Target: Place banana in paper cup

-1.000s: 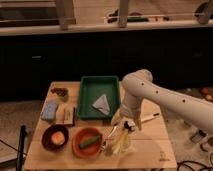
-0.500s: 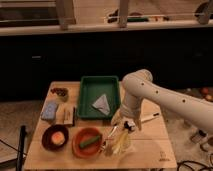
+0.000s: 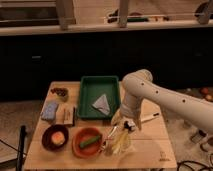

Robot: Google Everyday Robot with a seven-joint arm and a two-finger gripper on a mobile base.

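Observation:
My gripper [image 3: 122,128] hangs from the white arm [image 3: 142,90] over the front middle of the wooden table [image 3: 155,147], just right of the orange bowl [image 3: 80,148]. Directly below it is a pale yellow slender shape, the banana [image 3: 110,142], slanting down to the left next to the bowl's rim. A pale cream paper cup [image 3: 124,145] sits against it on the right. Banana and cup blur together, so I cannot tell whether the banana is inside the cup or beside it. The gripper is touching or just above them.
The orange bowl holds a green stick vegetable [image 3: 90,141]. A dark bowl [image 3: 48,145] holds something orange. A green tray [image 3: 86,95] with a grey cloth [image 3: 102,104] sits behind. At the left are red bits [image 3: 60,92], a blue sponge [image 3: 49,110] and a packet [image 3: 66,115]. A white pen [image 3: 149,118] lies at the right.

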